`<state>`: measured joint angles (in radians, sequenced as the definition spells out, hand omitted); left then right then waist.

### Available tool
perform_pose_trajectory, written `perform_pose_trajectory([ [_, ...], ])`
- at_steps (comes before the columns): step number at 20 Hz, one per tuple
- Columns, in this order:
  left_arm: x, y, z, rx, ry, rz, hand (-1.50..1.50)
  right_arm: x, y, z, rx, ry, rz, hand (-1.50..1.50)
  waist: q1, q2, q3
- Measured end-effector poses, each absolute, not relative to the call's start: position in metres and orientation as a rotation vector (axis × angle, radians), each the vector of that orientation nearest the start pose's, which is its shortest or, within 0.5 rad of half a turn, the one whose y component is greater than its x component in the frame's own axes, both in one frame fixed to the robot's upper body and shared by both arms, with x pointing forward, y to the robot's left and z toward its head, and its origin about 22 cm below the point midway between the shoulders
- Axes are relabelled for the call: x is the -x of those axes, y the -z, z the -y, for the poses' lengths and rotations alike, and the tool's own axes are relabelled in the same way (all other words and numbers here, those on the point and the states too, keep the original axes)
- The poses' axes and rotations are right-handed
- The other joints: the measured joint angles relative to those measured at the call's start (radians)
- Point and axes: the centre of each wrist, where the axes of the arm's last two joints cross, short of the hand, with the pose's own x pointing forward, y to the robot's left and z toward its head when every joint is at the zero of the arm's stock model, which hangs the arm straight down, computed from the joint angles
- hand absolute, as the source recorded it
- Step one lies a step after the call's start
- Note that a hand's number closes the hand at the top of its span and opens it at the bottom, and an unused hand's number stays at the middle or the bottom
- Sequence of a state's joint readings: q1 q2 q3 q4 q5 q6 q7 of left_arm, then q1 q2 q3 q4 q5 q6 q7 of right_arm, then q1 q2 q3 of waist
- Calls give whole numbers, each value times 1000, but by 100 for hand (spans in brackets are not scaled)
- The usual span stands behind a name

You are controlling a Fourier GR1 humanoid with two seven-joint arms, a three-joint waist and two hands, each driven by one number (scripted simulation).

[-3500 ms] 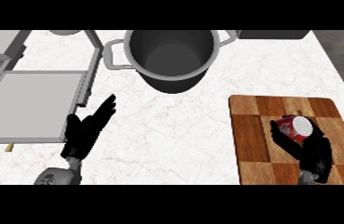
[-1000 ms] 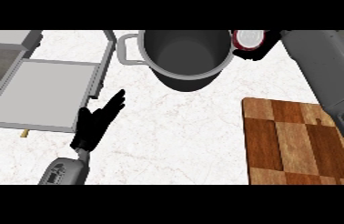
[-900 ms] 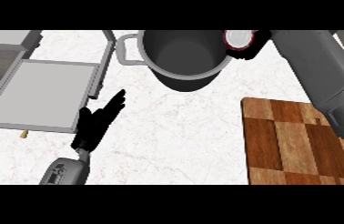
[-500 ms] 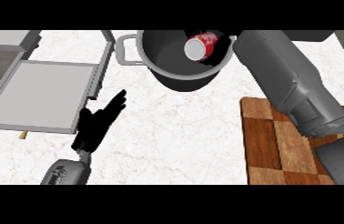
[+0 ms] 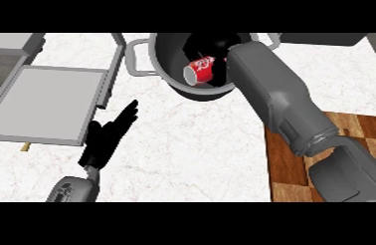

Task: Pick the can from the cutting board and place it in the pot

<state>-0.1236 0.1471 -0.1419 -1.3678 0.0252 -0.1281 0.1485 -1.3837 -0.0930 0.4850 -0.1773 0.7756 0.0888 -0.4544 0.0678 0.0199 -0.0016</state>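
Edges: the worktop (image 5: 192, 144) is being bounded at the left by a grey tray (image 5: 51, 102) and at the right by the cutting board (image 5: 285, 159). The board's upper part is being crossed by the right forearm (image 5: 283, 99).
Open room: a wide bare band of white worktop is being left between tray and board, below the pot (image 5: 158, 55).
Pot: it is being shown at the top middle, dark inside, with a grey loop handle turned toward the tray.
Can (image 5: 200, 71): it is being seen as red with white lettering and a pale round end. It is tilted, pale end toward the lower left, within the pot's mouth and off the cutting board. Whether it is touching the pot's bottom cannot be told.
Right hand (image 5: 219, 51): it is being shown inside the pot's mouth, just beside the can. Black against the dark inside, its hold cannot be told.
Left hand (image 5: 106, 139): it is being rested at the lower left of the worktop, fingers (image 5: 126, 114) straight and close together, holding nothing, well apart from the pot.
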Motion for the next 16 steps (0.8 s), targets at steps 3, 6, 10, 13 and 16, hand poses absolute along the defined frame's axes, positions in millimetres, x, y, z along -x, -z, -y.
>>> perform_pose_trajectory([
  [3, -269, 16, -225, 89, 333, 1298, 0, -457, -129, 66, 521, -1955, 1372, -150, -1, 0, 0],
  [6, -273, 14, -225, 89, 332, 1301, 0, -454, -121, 58, 478, -1959, 1337, -150, -5, 1, 0],
  [10, -273, 15, -226, 90, 334, 1305, 0, -451, -116, 53, 264, -1777, 1491, -150, -3, 3, 2],
  [13, -273, 16, -226, 97, 330, 1302, 0, -450, -118, 52, 86, -1565, 1622, -150, -6, 1, 2],
  [16, -270, 16, -228, 95, 333, 1296, 0, -452, -123, 55, -47, -1329, 1701, -150, -6, -1, 3],
])
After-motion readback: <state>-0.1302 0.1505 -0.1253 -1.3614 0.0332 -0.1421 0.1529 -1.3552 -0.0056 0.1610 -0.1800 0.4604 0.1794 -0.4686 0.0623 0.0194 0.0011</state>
